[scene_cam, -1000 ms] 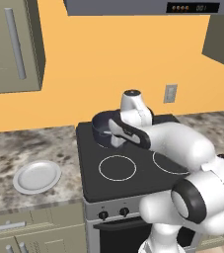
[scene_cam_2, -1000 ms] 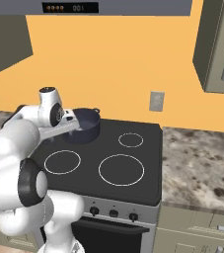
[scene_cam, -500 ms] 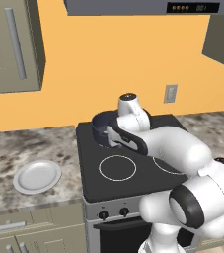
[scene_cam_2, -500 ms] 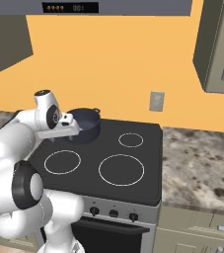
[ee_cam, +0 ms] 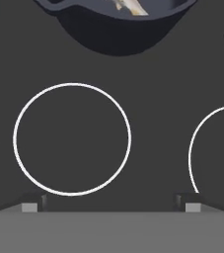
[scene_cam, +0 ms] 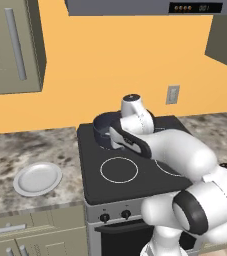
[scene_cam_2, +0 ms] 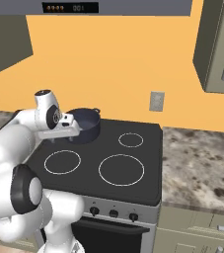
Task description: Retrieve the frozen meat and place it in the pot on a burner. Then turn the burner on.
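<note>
The pot stands on the stove's rear left burner, dark blue-grey and round. In the hand view the pot sits at the top edge, and a pale piece, the frozen meat, lies inside it. My gripper hangs just in front of the pot, above the front left burner ring. It is open, its fingertips stand far apart, and nothing is between them.
A round white plate lies on the speckled counter left of the stove. The stove's knobs line its front panel. Cabinets and a range hood hang above, and more counter runs to the right.
The arm's wrist has swung slightly left and the hand has drawn back a little from the pot. The gripper stays open.
</note>
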